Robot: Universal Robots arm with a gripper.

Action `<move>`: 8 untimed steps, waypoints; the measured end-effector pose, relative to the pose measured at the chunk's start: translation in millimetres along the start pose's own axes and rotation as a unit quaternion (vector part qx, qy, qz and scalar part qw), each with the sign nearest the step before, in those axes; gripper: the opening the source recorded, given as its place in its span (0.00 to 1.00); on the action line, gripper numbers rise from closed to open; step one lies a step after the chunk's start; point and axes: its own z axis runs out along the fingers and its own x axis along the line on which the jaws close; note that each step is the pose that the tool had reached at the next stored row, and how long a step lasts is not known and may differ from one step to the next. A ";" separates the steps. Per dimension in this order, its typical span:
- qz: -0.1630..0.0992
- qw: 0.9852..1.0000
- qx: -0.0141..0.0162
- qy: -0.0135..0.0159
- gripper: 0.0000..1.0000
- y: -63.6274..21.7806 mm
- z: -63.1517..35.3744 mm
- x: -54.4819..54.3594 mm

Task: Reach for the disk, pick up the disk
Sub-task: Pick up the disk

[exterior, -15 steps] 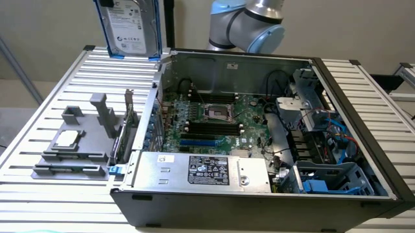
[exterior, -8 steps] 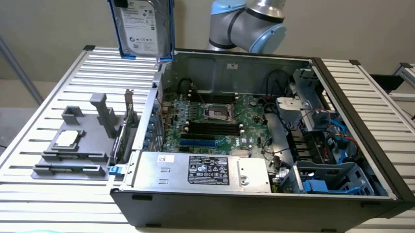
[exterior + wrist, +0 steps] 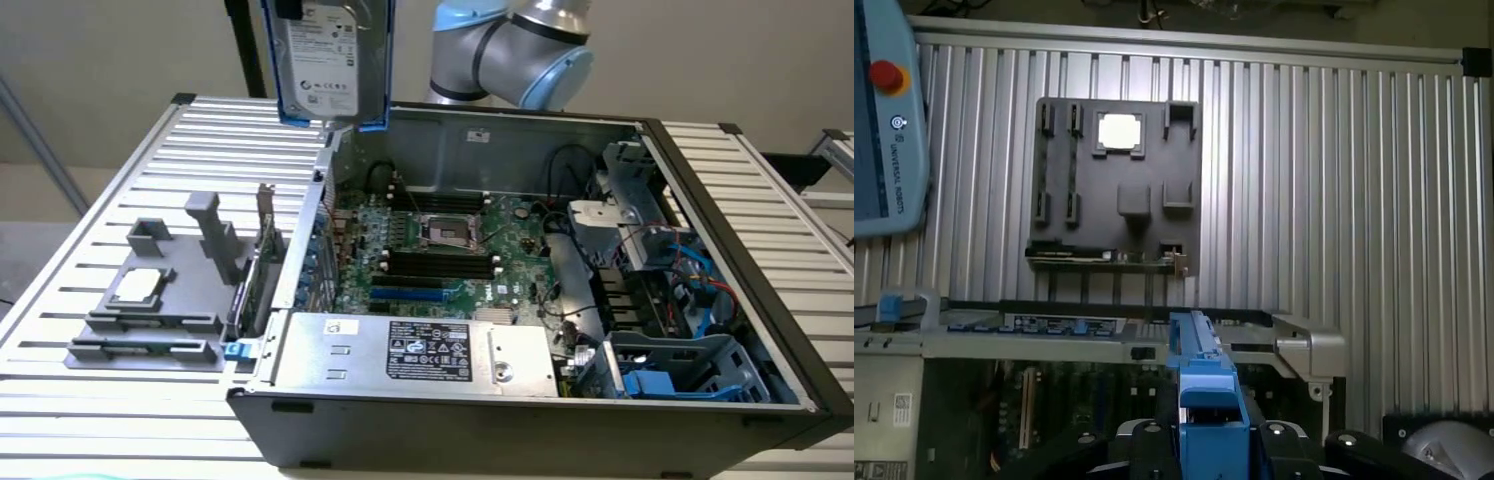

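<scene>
Silver disk (image 3: 324,60), white label, blue rails, apparently in claw (image 3: 1206,440).

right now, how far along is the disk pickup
Done: the reach and the grasp. In the wrist view the gripper is shut on the disk by its blue rail. In hand: the disk hangs upright in the air, above the open computer case. Left: nothing of the pickup that shows.

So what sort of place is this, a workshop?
Probably a robotics lab bench for computer assembly work: an open computer case sits on a slatted metal table, a robot arm rises behind it, and its gripper holds the disk aloft.
</scene>
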 end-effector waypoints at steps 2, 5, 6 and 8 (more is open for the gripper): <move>0.000 1.000 -0.001 0.000 0.33 -9.0 -1.0 2.1; 0.000 1.000 -0.003 0.000 0.33 -22.6 -2.5 5.4; 0.000 1.000 -0.004 0.000 0.33 -27.0 -3.0 6.7; 0.000 1.000 -0.005 0.000 0.33 -36.1 -3.9 9.9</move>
